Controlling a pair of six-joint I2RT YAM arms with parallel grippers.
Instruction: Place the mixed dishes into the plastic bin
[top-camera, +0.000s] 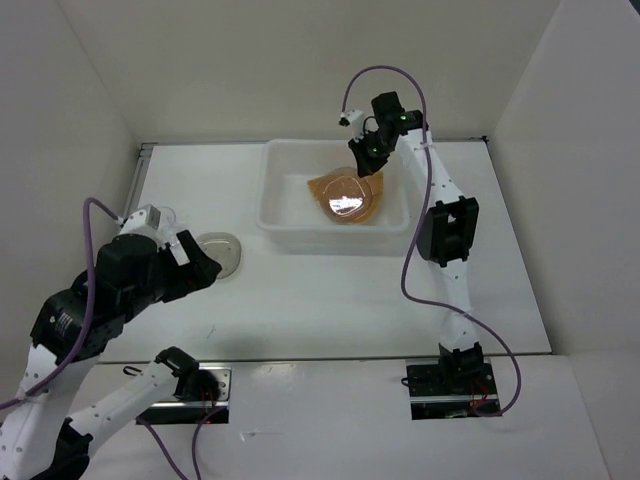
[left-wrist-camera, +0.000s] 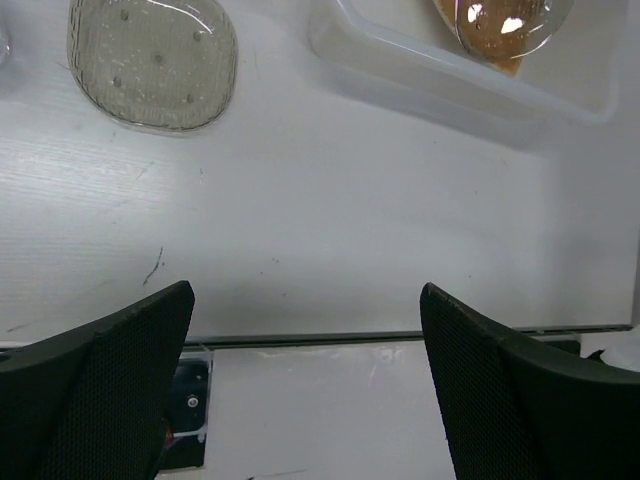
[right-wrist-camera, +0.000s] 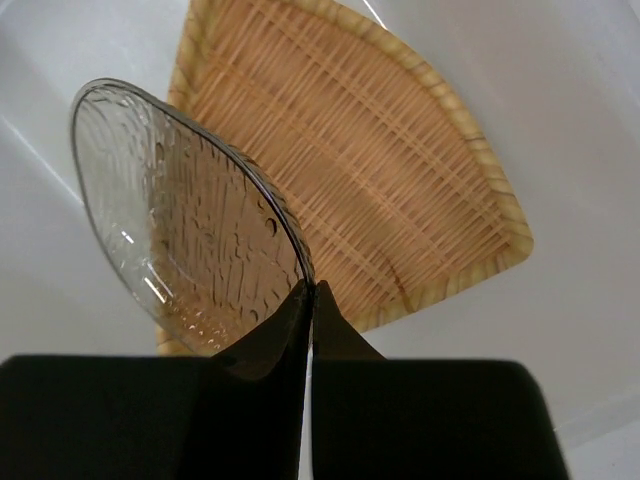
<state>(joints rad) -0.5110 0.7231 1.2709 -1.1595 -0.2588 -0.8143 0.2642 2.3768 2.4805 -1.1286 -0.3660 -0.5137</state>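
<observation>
The white plastic bin (top-camera: 285, 215) stands at the table's middle back. Inside it lies the orange woven tray (top-camera: 322, 187) (right-wrist-camera: 400, 150). My right gripper (top-camera: 366, 154) (right-wrist-camera: 312, 290) is over the bin, shut on the rim of a smoky translucent saucer (right-wrist-camera: 180, 220) (top-camera: 347, 204), which hangs tilted above the tray. A second saucer (top-camera: 220, 250) (left-wrist-camera: 150, 60) lies flat on the table left of the bin. My left gripper (top-camera: 205, 268) (left-wrist-camera: 305, 300) hovers beside that saucer, open and with nothing between its fingers. A clear cup (top-camera: 168, 214) peeks out behind the left arm.
White walls enclose the table on the left, back and right. The bin's near wall (left-wrist-camera: 450, 85) lies ahead and to the right of the left gripper. The table's front edge (left-wrist-camera: 380, 338) and a black base plate (top-camera: 185, 395) lie below it.
</observation>
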